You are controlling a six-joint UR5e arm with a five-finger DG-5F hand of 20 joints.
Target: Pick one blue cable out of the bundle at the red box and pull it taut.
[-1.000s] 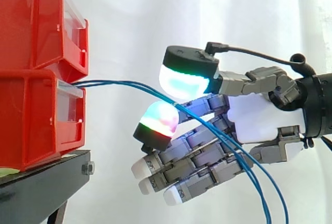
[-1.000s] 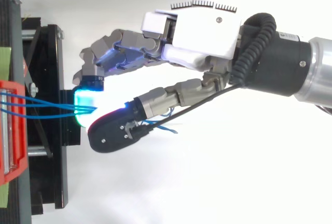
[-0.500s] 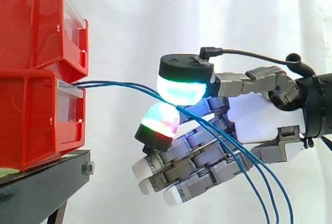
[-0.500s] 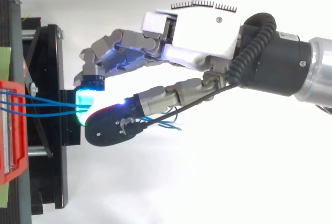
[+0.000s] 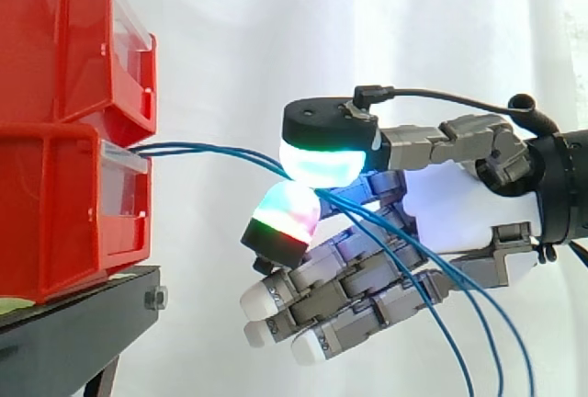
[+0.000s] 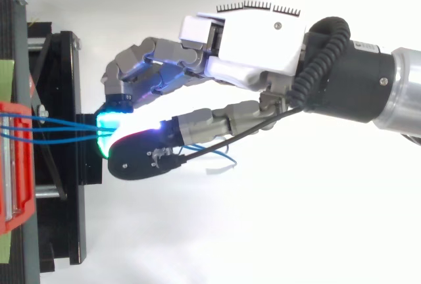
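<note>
The hand (image 5: 459, 209) had its fingers (image 5: 322, 160) pinched on the blue cables (image 5: 211, 151), a little way out from the red box (image 5: 55, 213). The grasp looked made, though several strands, not one, seemed to pass through the pinch. They bowed slightly toward the box and hung loose behind the hand, so I judged the taut pull not yet done.

Bright, even light fills both views. The white curtain (image 5: 276, 20) is washed nearly blank, faint folds aside, and the blue cables (image 5: 211, 149) show as thin dark lines against it. The red bins (image 5: 55, 213) are evenly lit, the black stand (image 5: 83, 310) beneath them dark. The hand's (image 6: 256, 34) glowing fingertips (image 5: 322, 160) tint neighbouring fingers cyan-blue and flare white from above.
</note>
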